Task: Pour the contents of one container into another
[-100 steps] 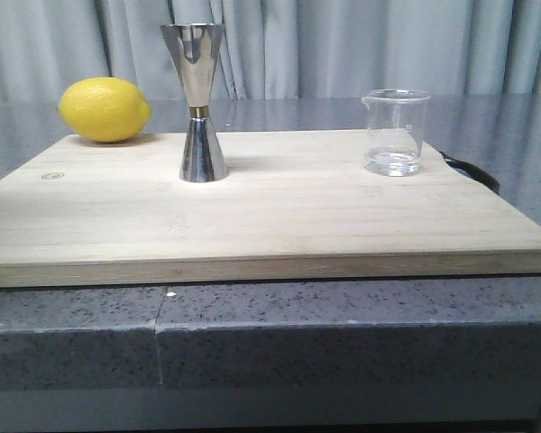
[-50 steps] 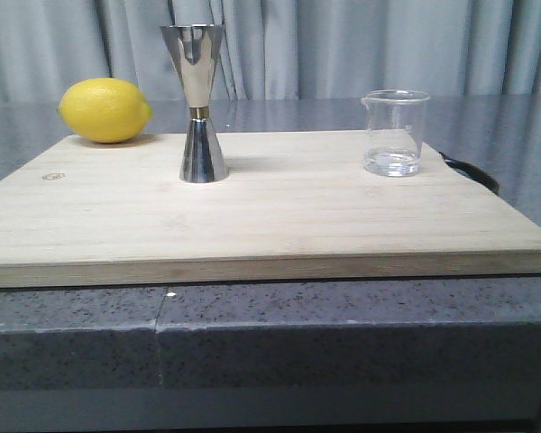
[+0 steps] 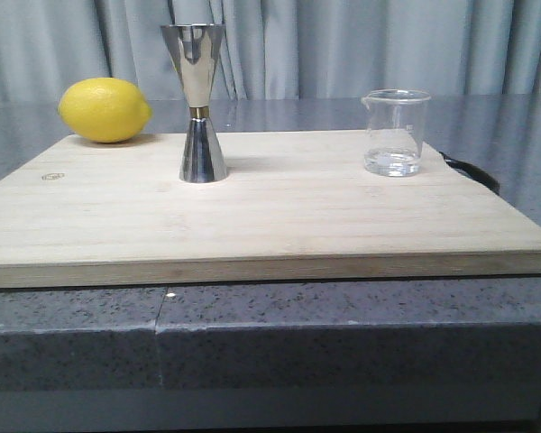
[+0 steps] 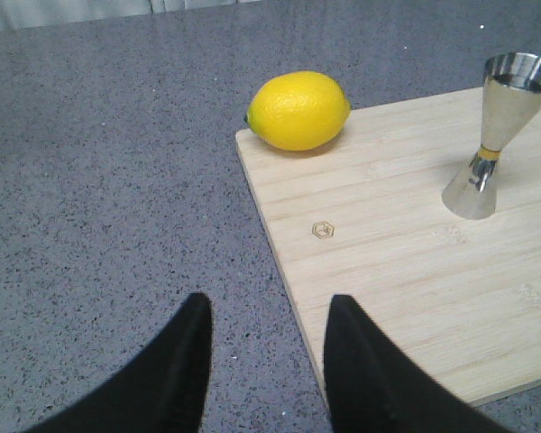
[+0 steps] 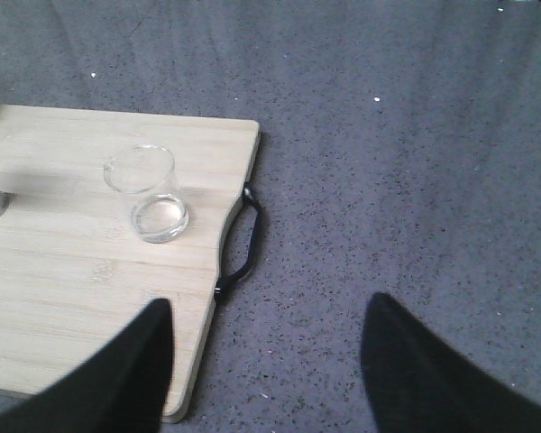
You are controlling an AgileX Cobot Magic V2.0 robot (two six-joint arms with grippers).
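Observation:
A small clear glass beaker (image 3: 396,132) stands upright at the back right of the wooden board (image 3: 270,216); the right wrist view shows it (image 5: 148,193) too, well ahead of my right gripper (image 5: 269,316). That gripper is open and empty over the grey counter beside the board's edge. The tall steel jigger (image 3: 197,102) stands upright left of the board's middle, also seen in the left wrist view (image 4: 496,133). My left gripper (image 4: 267,311) is open and empty at the board's left edge, far from the jigger. Neither gripper shows in the front view.
A yellow lemon (image 3: 105,109) lies on the board's back left corner, also in the left wrist view (image 4: 298,110). A black handle loop (image 5: 243,239) sticks out from the board's right side. Grey speckled counter (image 5: 415,180) surrounds the board; curtains hang behind.

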